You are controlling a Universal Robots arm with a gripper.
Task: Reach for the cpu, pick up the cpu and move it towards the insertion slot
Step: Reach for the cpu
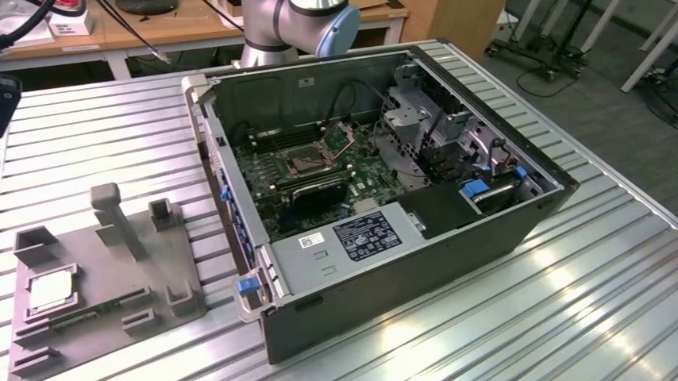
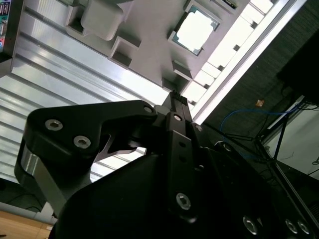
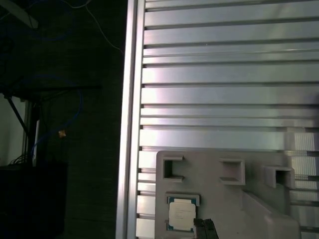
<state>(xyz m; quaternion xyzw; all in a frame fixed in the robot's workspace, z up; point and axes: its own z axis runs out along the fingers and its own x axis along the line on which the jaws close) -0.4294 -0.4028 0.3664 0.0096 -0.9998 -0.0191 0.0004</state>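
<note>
Grey plastic fixture tray (image 1: 101, 278) at the near end of the exterior view's left, and the cpu (image 1: 51, 292) sits flat in one of its pockets, pale top up, nothing touching it. So I'd call this the reach step, no pick yet. In both wrist views the gripper (image 2: 177, 102) hangs above the tray with the chip well below its tip, clearly apart. The gripper is closed, its fingers together with nothing between them

The insertion slot (image 1: 305, 161) is well apart from all this, inside the open computer case (image 1: 424, 262) further right: a dark square with a thin metal frame. It looks unoccupied, but it's tiny from here, so maybe

My take on the grab: it wants a square, centred drop, since the pocket has raised lips and the chip is thin, so there's little edge to catch

The surface is a ribbed aluminium table (image 1: 593, 302), shiny, glare everywhere. The tray is near its edge, with dark floor (image 2: 249, 74) and a blue cable (image 2: 234, 112) beyond. Wooden desks (image 1: 159, 32) stand at the far side, and the arm (image 1: 302, 24) rises behind the case
</note>
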